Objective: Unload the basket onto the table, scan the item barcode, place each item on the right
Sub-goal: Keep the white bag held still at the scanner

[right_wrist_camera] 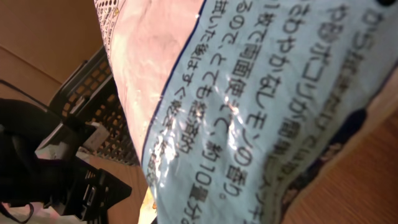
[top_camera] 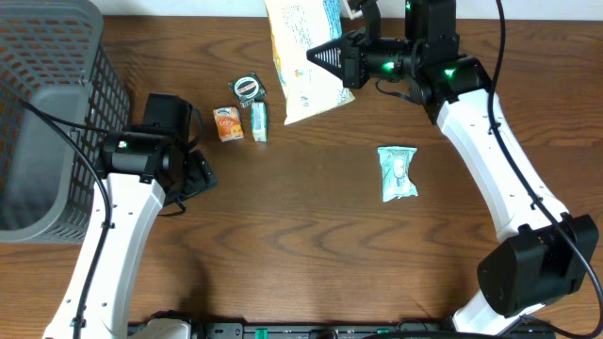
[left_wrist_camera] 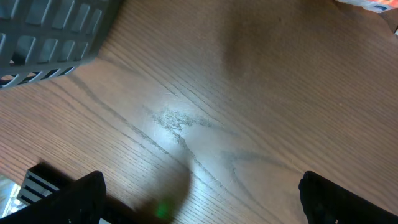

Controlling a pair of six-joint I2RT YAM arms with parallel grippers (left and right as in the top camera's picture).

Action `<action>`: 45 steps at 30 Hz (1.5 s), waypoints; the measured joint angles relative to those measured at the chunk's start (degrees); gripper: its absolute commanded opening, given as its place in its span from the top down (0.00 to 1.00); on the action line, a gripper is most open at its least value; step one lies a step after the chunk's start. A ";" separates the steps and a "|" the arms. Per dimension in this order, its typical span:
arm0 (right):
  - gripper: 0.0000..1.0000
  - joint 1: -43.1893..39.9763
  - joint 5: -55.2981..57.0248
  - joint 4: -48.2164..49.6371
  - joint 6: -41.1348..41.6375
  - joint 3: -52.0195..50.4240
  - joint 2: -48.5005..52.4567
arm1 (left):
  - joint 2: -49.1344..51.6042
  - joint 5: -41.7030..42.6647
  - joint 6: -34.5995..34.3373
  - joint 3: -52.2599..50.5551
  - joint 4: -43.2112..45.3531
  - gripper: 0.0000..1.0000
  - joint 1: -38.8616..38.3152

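Item: pack of floor wipes, at the far edge of the surface (top_camera: pixel 311 226), clamped in the right gripper (top_camera: pixel 332 58).

Left gripper (top_camera: pixel 198 174): spread wide, holding nothing, near the basket (top_camera: pixel 47 113).

Risks: an edge hold on slack film may slip, and creases or glare may spoil a read.

Not made out: the barcode, any scanner, the bag's cropped top, or whether its lower end rests down.

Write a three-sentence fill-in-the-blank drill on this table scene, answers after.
The right pincer is ____ on the pack of floor wipes.
The left pincer is ____ and holds nothing.
The grey basket stands on the robot's ____ side.
Missing words: shut; open; left.
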 measured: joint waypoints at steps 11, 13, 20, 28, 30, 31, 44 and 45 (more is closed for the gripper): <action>0.99 0.00 1.53 -0.74 0.00 0.00 0.00 | 0.00 0.00 0.00 0.00 0.00 0.02 0.00; 0.99 0.00 1.84 -0.94 0.00 0.00 0.00 | 0.00 0.00 0.00 0.00 -0.02 0.02 0.00; 0.99 0.00 2.01 -0.96 0.00 0.00 0.00 | 0.00 0.00 0.00 0.00 0.00 0.02 0.00; 0.99 0.00 3.17 -1.42 0.00 0.00 0.00 | 0.00 0.00 0.00 0.00 0.00 0.02 0.00; 0.99 0.00 3.28 -1.44 0.00 0.00 0.00 | 0.00 0.00 0.00 0.00 -0.02 0.03 0.00; 0.99 0.00 3.30 -1.51 0.00 0.00 0.00 | 0.00 0.00 0.00 0.00 0.00 0.03 0.00; 0.99 0.00 3.50 -1.62 0.00 0.00 0.00 | 0.00 0.00 0.00 0.00 0.00 0.02 0.00; 0.99 0.00 3.50 -1.62 0.00 0.00 0.00 | 0.00 0.00 0.00 0.00 -0.02 0.03 0.00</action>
